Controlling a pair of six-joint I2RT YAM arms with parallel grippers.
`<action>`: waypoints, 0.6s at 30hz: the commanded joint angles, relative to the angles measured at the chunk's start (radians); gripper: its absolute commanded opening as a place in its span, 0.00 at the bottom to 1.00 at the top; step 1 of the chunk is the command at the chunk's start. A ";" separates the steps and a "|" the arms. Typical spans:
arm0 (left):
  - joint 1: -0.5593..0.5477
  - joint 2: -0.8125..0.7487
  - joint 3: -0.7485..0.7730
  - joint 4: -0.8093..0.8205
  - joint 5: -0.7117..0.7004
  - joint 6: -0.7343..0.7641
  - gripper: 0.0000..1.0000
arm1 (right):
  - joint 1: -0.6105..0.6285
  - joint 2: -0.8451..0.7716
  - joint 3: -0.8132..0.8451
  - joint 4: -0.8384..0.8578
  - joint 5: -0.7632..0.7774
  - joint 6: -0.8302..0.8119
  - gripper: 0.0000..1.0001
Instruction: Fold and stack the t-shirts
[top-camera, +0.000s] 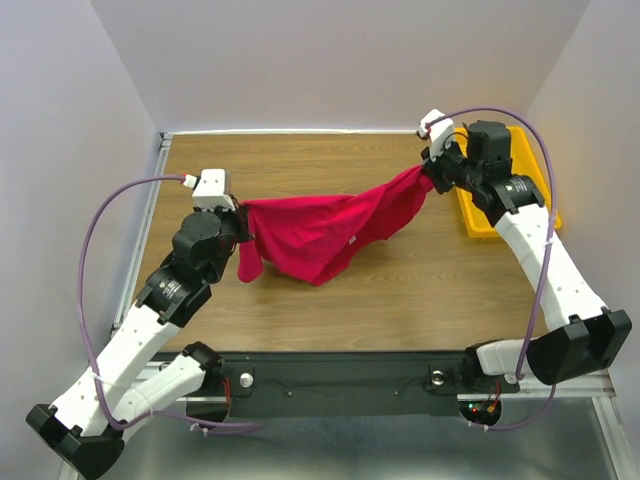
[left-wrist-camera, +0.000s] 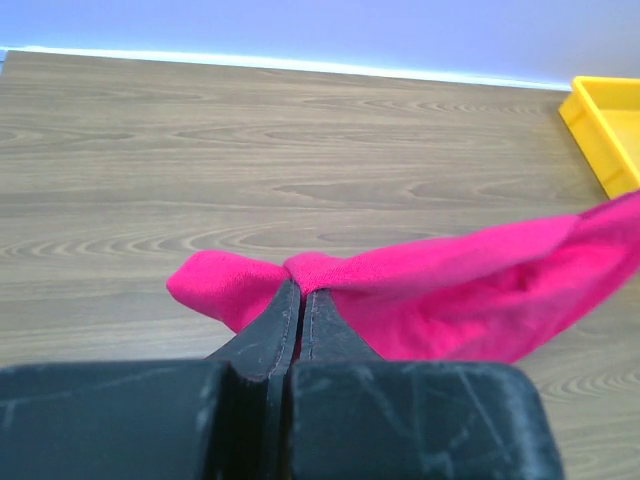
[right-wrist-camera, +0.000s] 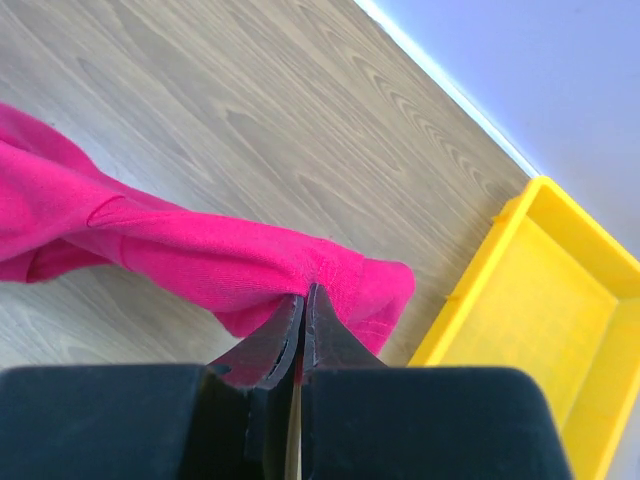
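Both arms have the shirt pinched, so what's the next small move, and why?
Probably ease the two grippers a little further apart. The left gripper and right gripper are each shut on a bit of the t-shirt, which sags bunched between them over the table. It likely needs spreading before it can lie flat.

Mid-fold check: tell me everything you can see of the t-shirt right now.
The t-shirt is plain crimson-pink, soft-looking cloth with a small white label. Unfolded and bunched, it hangs stretched between the left gripper and the right gripper, each shut on a pinch of fabric. Its middle sags toward the table; whether it touches the wood I cannot tell.
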 joint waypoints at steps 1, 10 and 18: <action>0.013 -0.012 0.037 0.054 -0.046 0.000 0.00 | -0.022 -0.060 0.041 0.022 -0.017 0.014 0.01; 0.013 -0.029 0.041 0.125 0.253 0.006 0.00 | -0.064 -0.065 0.216 -0.134 -0.193 -0.044 0.01; 0.012 -0.024 0.080 0.157 0.609 -0.038 0.00 | -0.156 -0.040 0.504 -0.358 -0.489 -0.115 0.00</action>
